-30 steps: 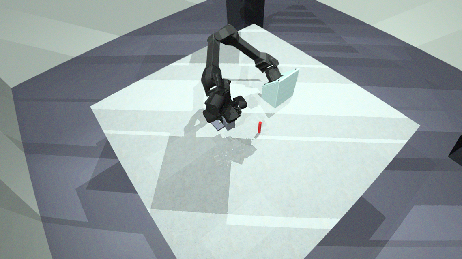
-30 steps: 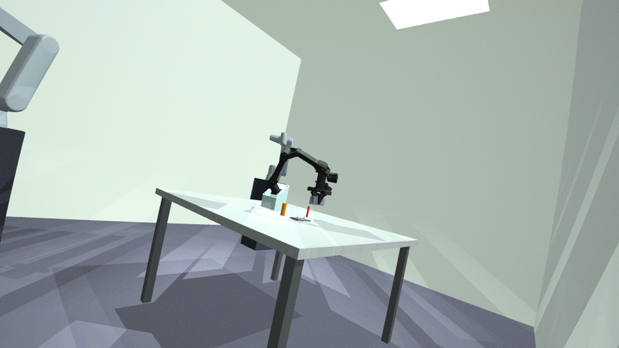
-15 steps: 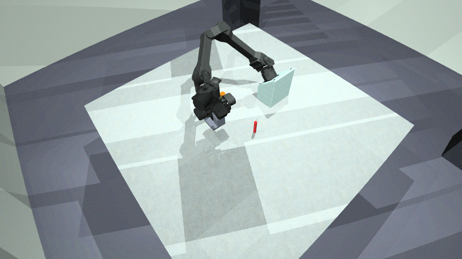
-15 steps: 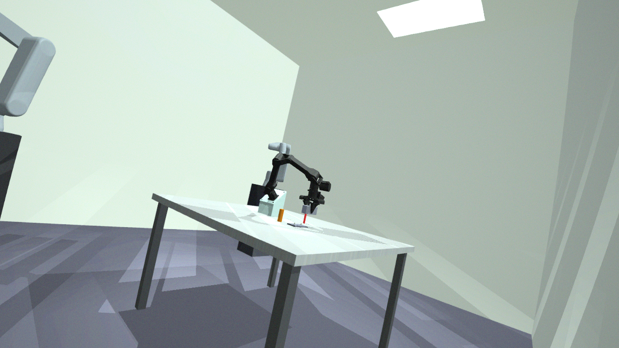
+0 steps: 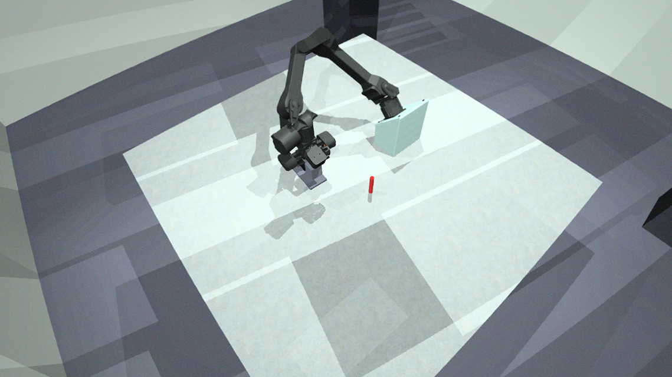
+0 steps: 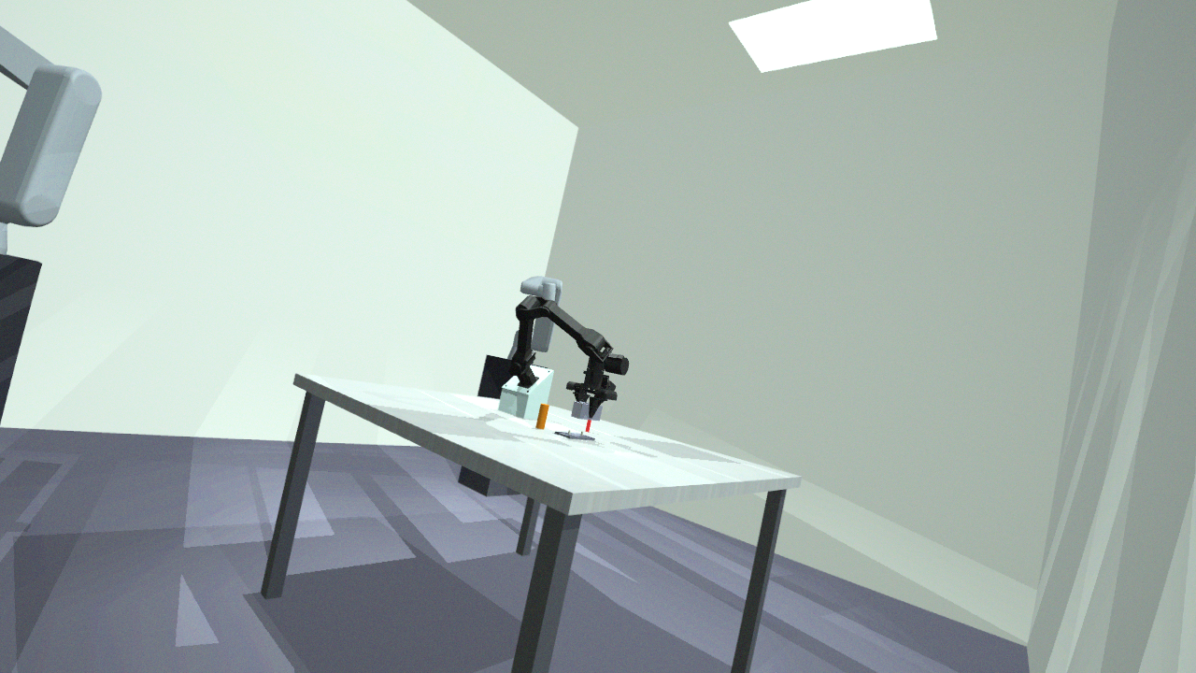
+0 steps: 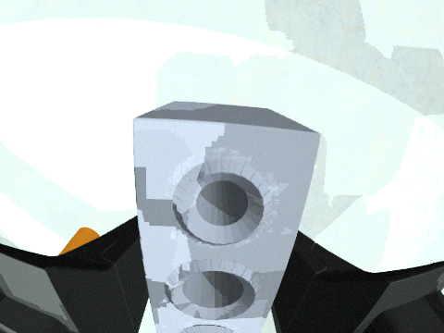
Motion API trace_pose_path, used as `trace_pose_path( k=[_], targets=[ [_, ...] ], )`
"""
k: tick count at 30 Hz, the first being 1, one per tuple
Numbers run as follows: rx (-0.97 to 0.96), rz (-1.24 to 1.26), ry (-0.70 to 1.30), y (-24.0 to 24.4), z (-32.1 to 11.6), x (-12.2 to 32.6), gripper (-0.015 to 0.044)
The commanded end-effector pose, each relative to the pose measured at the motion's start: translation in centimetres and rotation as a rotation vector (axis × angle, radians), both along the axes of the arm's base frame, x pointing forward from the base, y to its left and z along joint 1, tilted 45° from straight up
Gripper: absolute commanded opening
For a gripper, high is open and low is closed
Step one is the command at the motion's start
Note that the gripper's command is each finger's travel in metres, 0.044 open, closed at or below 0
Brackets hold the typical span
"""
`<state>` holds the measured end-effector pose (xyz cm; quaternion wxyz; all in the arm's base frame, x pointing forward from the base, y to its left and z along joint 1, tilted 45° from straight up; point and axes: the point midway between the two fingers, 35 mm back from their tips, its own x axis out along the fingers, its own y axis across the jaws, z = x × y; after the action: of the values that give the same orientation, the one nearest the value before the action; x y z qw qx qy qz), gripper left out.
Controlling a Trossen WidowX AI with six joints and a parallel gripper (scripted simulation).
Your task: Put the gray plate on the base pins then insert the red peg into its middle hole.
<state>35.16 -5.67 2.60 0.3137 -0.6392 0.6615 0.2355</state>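
Observation:
My gripper [image 5: 308,160] is shut on the gray plate [image 7: 225,222] and holds it in the air above the table. The plate has three round holes in a row and fills the middle of the wrist view, with my dark fingers on both its sides. In the overhead view the plate [image 5: 313,178] hangs just below the gripper. The red peg [image 5: 371,184] stands upright on the table to the right of the gripper, apart from it. From the side, the plate [image 6: 578,408] hangs above a flat dark base [image 6: 575,435].
A pale blue box [image 5: 400,127] stands behind the peg, by the arm's foot. An orange cylinder [image 6: 542,416] stands upright on the table left of the base; its edge shows in the wrist view [image 7: 80,240].

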Motion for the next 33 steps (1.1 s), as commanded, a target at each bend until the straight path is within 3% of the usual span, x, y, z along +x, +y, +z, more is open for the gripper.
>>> trace_pose_path(
  k=[1, 33],
  targets=[
    [-0.010, 0.014, 0.013, -1.3, 0.5, -0.5, 0.0000],
    [-0.016, 0.023, 0.024, -2.5, 0.8, -0.9, 0.0000]
  ],
)
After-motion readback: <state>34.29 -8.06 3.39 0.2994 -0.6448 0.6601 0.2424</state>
